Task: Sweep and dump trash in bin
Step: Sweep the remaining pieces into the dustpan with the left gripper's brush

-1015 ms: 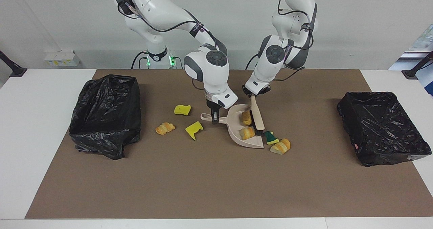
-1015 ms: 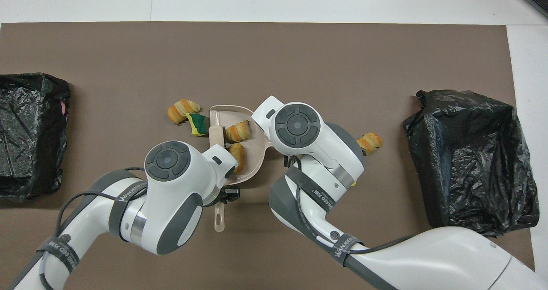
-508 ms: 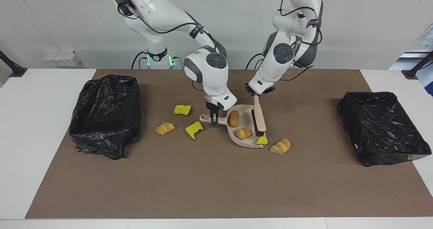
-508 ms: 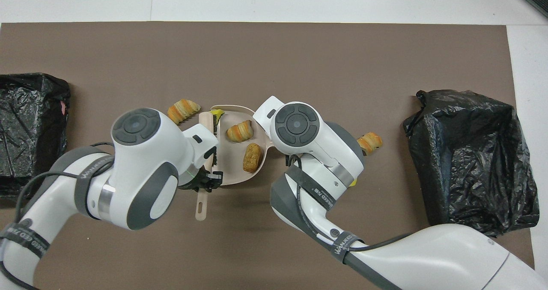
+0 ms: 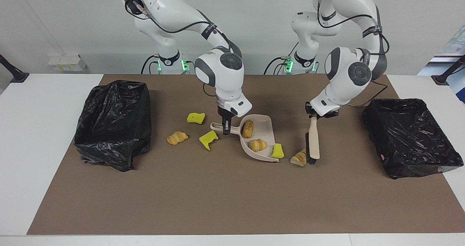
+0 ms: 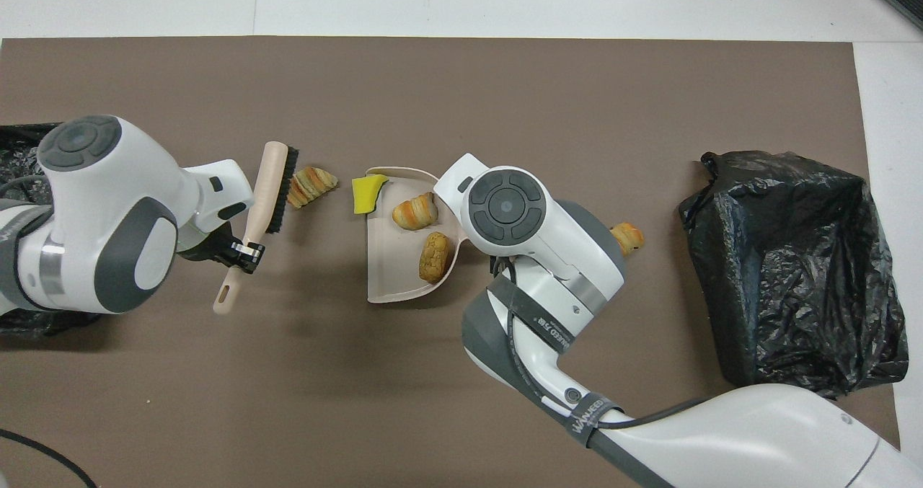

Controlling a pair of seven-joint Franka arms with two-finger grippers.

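Closest to the robots lies one yellow sponge piece (image 5: 195,117), alone on the brown mat (image 5: 225,198). Just beside it, toward the left arm's end, the right gripper (image 5: 226,128) comes straight down. Its fingers are clamped on the handle of the beige dustpan (image 5: 269,126).

The pan's open mouth looks toward the left arm's end. Inside it sit a brown bread chunk (image 5: 247,128) and a croissant (image 5: 257,144). A yellow sponge (image 5: 277,150) sits right on the far corner of the mouth edge.

The left gripper (image 5: 313,114) is pinched tight on the handle of the beige brush (image 5: 313,140). The brush points away from the robots, with its dark bristles turned toward the pan. A croissant (image 5: 298,158) lies on the mat against the bristles, in the small gap between brush and pan.

Toward the right arm's end lie another yellow sponge (image 5: 208,138) and a croissant (image 5: 177,137), well apart from the pan.

One black bag bin (image 5: 112,122) stands near the mat's edge at the right arm's end. The other bin (image 5: 410,137) stands at the left arm's end, near the brush.

Farther out, a wide stretch of brown mat runs to the far edge.
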